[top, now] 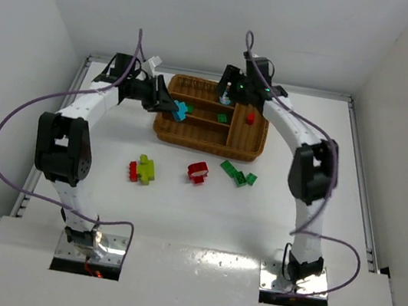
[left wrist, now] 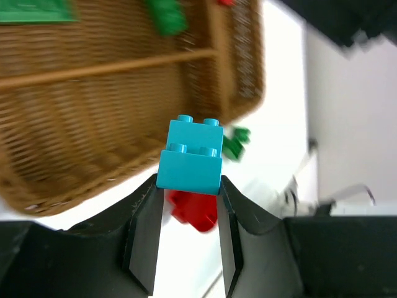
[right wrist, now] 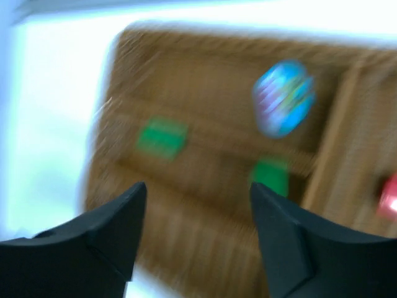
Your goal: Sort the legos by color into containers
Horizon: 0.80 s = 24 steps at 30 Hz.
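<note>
My left gripper (top: pixel 171 106) is shut on a light blue brick (top: pixel 182 110) and holds it over the left end of the brown wicker tray (top: pixel 205 147). In the left wrist view the brick (left wrist: pixel 189 158) sits between the fingertips, with the tray (left wrist: pixel 93 124) behind it. My right gripper (top: pixel 227 95) is open and empty above the tray's far side; its view is blurred. The tray holds a round-faced blue piece (right wrist: pixel 284 98), two green bricks (right wrist: pixel 161 138) (right wrist: pixel 268 177) and a red brick (top: pixel 250 118).
On the table in front of the tray lie a red and lime-yellow cluster (top: pixel 142 169), a red brick (top: pixel 198 172) and green bricks (top: pixel 238 175). The red brick (left wrist: pixel 193 210) shows below my left fingers. White walls enclose the table.
</note>
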### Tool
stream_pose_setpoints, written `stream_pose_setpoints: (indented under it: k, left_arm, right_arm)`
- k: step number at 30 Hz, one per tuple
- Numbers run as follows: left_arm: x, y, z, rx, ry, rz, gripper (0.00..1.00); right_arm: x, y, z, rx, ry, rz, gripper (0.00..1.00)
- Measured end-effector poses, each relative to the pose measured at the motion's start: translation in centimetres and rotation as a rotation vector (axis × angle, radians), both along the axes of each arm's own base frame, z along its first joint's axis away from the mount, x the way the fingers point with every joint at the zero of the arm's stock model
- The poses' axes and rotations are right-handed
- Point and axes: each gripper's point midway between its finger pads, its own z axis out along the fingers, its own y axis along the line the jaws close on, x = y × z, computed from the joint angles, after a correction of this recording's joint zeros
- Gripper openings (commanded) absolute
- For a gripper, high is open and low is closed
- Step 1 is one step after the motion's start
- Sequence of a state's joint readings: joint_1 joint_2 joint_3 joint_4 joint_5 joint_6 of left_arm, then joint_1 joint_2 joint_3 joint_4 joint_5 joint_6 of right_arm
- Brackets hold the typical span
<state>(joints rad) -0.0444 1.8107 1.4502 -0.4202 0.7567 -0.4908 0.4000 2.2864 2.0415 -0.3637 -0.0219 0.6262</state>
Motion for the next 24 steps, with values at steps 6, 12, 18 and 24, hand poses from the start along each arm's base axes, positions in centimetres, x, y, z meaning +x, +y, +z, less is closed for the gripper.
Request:
stream_pose_setpoints:
  k: [6, 12, 18, 24]
  left_arm:
    - [-3.6, -2.4, 0.5, -0.145, -0.015, -0.209, 0.00]
    - [-6.8, -4.4, 2.3, -0.235, -0.042, -0.343, 0.00]
    - [-9.0, -5.8, 5.9, -0.282, -0.147, -0.449, 0.00]
    - [-10.2, -6.4, 7.8, -0.298, -0.211, -0.506, 0.00]
  right_arm:
    - [-10.5, 2.2, 7.5, 0.280, -0.038, 0.368, 0.86]
    - [-17.4, 4.2, 7.7, 0.518, 0.028, 0.654, 0.86]
    - [-19.9, 5.6, 7.7, 0.580, 0.082, 0.774, 0.82]
    - [-20.9, 6.4, 8.5, 0.623, 0.078, 0.844, 0.63]
